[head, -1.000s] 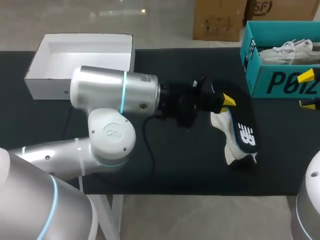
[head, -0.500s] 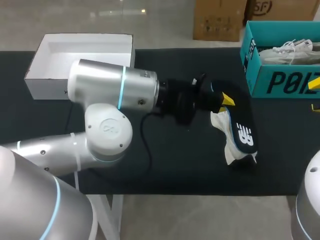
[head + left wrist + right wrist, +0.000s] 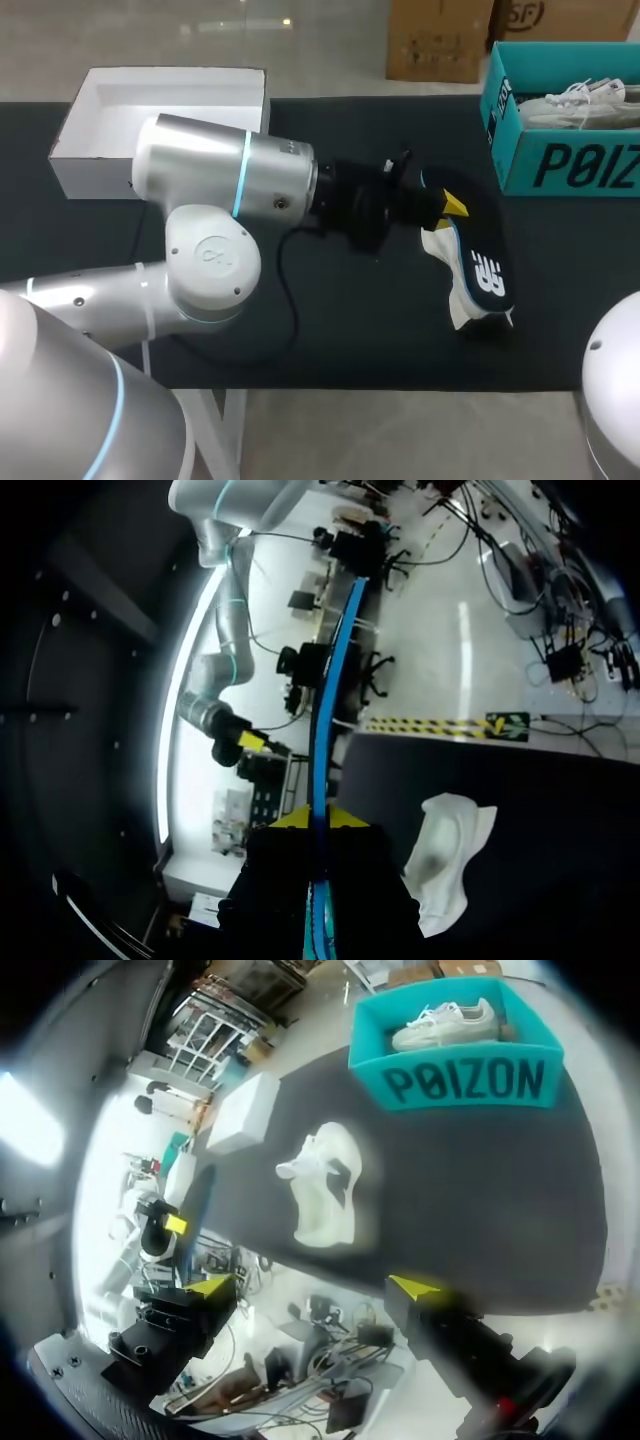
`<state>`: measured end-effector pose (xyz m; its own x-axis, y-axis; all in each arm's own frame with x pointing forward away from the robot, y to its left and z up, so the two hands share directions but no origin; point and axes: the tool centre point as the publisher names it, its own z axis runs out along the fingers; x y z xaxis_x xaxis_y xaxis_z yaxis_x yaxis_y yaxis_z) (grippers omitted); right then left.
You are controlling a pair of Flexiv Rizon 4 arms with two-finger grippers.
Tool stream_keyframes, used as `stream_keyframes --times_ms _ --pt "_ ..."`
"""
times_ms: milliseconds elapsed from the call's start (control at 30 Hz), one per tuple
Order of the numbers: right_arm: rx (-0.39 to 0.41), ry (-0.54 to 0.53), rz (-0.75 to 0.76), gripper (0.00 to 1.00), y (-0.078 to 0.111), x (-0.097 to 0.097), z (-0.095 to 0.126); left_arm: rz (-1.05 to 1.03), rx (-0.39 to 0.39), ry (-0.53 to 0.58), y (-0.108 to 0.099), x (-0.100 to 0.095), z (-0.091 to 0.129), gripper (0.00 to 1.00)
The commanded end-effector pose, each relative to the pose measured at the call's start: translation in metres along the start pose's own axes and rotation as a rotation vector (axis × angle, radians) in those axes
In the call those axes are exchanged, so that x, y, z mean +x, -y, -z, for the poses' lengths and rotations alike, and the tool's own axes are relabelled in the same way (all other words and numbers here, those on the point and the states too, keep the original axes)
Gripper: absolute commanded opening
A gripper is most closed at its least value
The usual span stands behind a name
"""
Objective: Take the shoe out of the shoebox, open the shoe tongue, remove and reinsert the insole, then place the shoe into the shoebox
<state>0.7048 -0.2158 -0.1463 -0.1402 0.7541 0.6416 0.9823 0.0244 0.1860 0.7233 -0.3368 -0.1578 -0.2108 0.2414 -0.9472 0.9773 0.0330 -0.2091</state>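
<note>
Though apart, two shoes, two boxes, one insole.

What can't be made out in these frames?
- Head view: white fabric sneaker lies mostly under the dark flat insole; opening hidden.
- Left wrist view: insole sits edge-on in the left claw; its face is unseen.
- Head view: right claw is out of frame; its own wrist view shows it open.
- Head view: teal cardboard shoebox is cut off by the edge.
</note>
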Motion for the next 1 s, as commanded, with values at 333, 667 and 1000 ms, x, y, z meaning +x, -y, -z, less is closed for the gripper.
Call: stream_keyframes --times_ms 333,667,1000 --pt "0.002 0.227 0.170 1.00 -0.003 -0.007 0.008 0.007 0.007 -0.019 0.005 0.000 0.003 0.00" --pt "-0.016 0.210 0.279 1.00 -0.005 0.003 0.003 0.014 0.008 -0.012 0.001 0.000 0.006 0.00" --pt "0.023 0.173 0.319 1.00 -0.011 0.017 -0.002 0.015 0.042 -0.015 0.003 0.001 0.008 0.00"
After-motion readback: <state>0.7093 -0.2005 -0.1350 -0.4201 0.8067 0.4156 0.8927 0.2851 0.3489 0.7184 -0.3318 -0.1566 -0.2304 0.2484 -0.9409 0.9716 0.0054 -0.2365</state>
